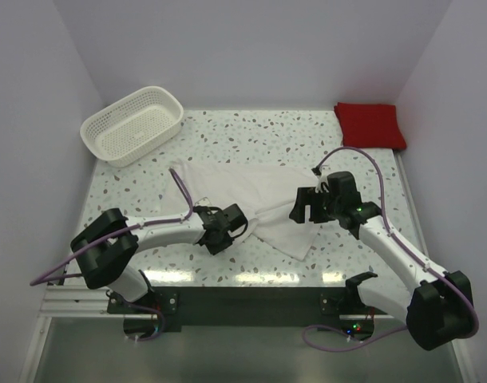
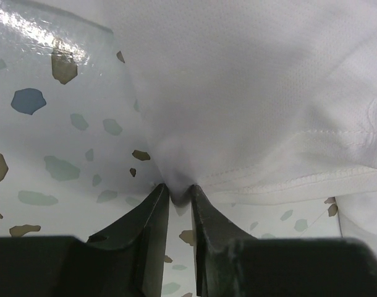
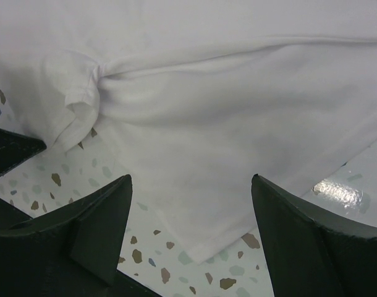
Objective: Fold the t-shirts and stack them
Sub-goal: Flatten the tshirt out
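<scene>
Left pincer (image 1: 237,219), overhead view: set low at the near-left edge of the white t-shirt (image 1: 243,187), which lies rumpled and spread between both pincers. Right pincer (image 1: 303,209): poised over the shirt's opposite side. Red t-shirt (image 1: 370,124): folded, well beyond the right pincer, in the far corner of the table (image 1: 227,136).

Left wrist view: jaws almost together, with a puckered fold of hem nipped at the tips.

Right wrist view: jaws wide, holding nothing, with cloth and a bunched sleeve just ahead.

Handling, by my judgement: light, limp, no stiffness. Best taken by hems or corners, both sides together, lest it sag or slip.
</scene>
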